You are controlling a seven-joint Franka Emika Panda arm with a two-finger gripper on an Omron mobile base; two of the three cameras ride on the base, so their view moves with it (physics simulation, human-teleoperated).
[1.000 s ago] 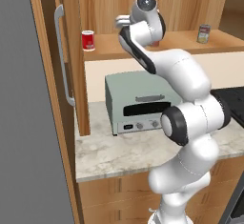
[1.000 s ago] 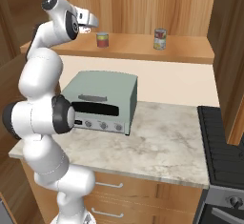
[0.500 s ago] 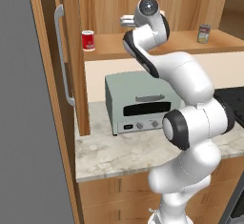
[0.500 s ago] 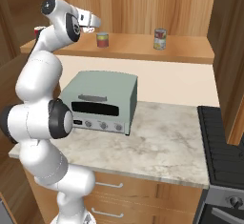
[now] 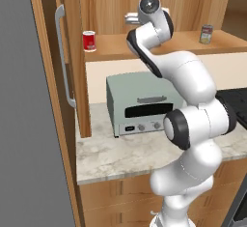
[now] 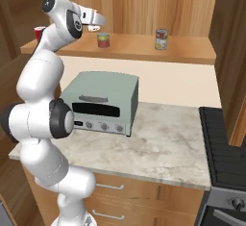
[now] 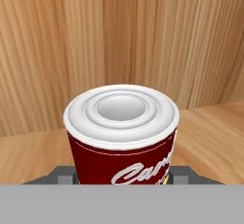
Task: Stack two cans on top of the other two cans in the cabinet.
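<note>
A dark red can (image 7: pixel 121 132) with a white top and white script stands on the cabinet shelf (image 6: pixel 192 52). In the hand view it is very close, between my fingertips (image 7: pixel 62 176). My gripper (image 6: pixel 96 25) is open and hovers just above and in front of this can (image 6: pixel 103 40). The mostly red can (image 5: pixel 89 41) stands at the shelf's left end, by the door. One greenish-grey can (image 6: pixel 161 39) stands farther right on the shelf (image 5: pixel 207 34). A second greenish-grey can is out of view.
The cabinet door (image 5: pixel 43 100) with its grey bar handle (image 5: pixel 62 57) stands open at the left. A grey-green toaster oven (image 6: pixel 103 102) sits on the marble counter (image 6: pixel 163 143) under the shelf. A dark stove (image 6: pixel 226 143) lies to the right.
My hand has edged slightly towards the dark red can and the arm has straightened a little. The cans have not moved.
</note>
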